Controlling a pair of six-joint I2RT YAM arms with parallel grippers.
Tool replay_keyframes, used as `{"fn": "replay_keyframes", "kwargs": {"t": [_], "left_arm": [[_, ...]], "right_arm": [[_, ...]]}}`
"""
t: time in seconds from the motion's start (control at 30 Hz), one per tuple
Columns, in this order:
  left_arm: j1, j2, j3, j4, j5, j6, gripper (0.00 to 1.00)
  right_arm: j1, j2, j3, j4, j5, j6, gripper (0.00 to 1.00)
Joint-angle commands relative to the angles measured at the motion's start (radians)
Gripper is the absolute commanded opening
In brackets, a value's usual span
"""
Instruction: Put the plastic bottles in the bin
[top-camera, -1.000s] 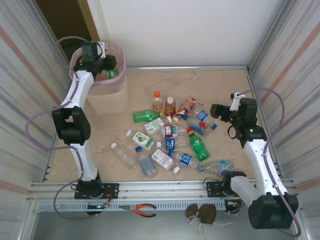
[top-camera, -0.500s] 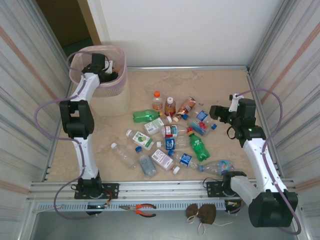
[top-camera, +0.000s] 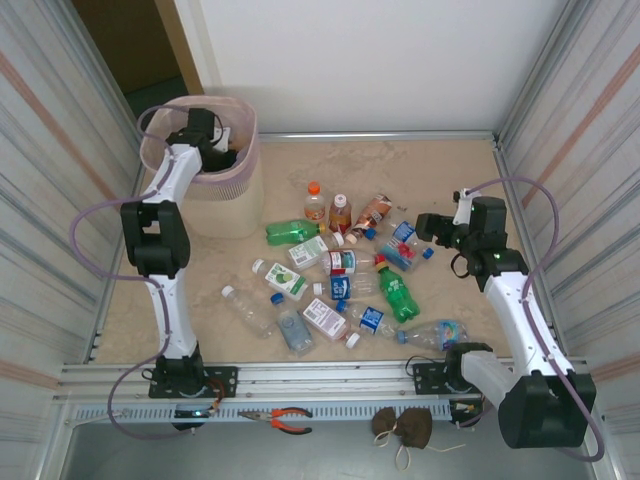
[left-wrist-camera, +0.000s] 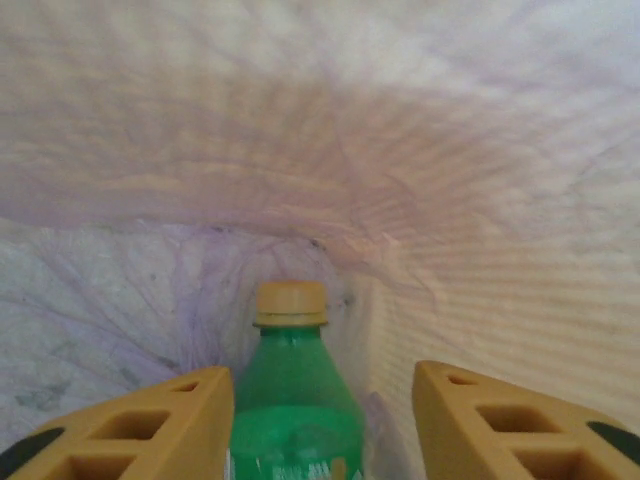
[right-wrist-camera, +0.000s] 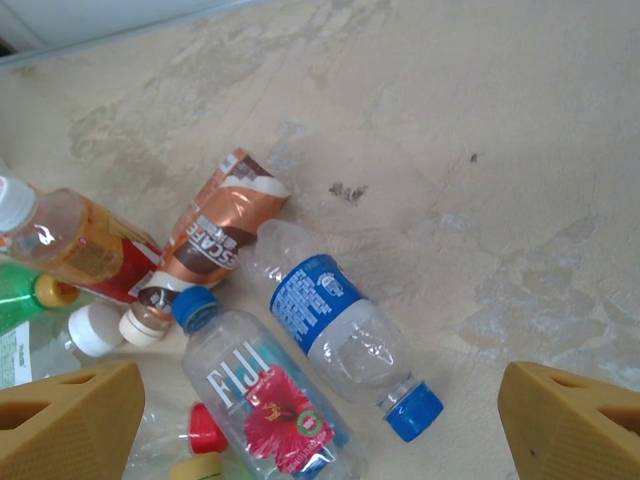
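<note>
Inside the far-left bin: left gripper, jaws parted, green bottle between them, touching one, clear of the other. Mid-table: plastic bottles in a loose cluster. Right of cluster: right gripper, spread wide above blue-capped clear bottle.

Soft, even light from above falls on my worktop — the bottles right of the bin cast only short, faint shadows. The wall behind the bin is nearly washed out. Inside the bin the liner is blurred, pink-tinted and banded with fine stripes; the green bottle looks soft. My right jaws are out of focus.
</note>
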Motion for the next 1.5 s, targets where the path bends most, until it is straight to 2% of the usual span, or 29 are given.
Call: {"fn": "replay_keyframes", "kwargs": {"t": [0.0, 0.13, 0.77, 1.03, 1.3, 1.47], "left_arm": [[-0.004, -0.036, 0.064, -0.042, 0.001, 0.013, 0.55], [-0.004, -0.050, 0.093, -0.061, -0.007, 0.019, 0.60], [-0.004, -0.352, 0.126, -0.125, 0.056, 0.024, 0.63], [0.011, -0.557, -0.020, -0.101, 0.077, -0.039, 0.64], [0.011, -0.795, -0.235, -0.140, -0.013, -0.193, 0.62], [0.011, -0.940, -0.388, -0.217, -0.072, -0.339, 0.61]], "right_arm": [[0.011, 0.001, 0.037, -0.035, -0.019, 0.020, 0.90], [0.017, 0.036, 0.057, -0.061, -0.023, 0.023, 0.90], [0.106, 0.050, 0.150, -0.289, 0.018, 0.050, 0.87], [0.118, 0.027, 0.167, -0.308, 0.021, 0.050, 0.87], [0.128, 0.020, 0.182, -0.320, 0.009, 0.046, 0.87], [0.136, 0.016, 0.183, -0.328, -0.003, 0.045, 0.87]]}}
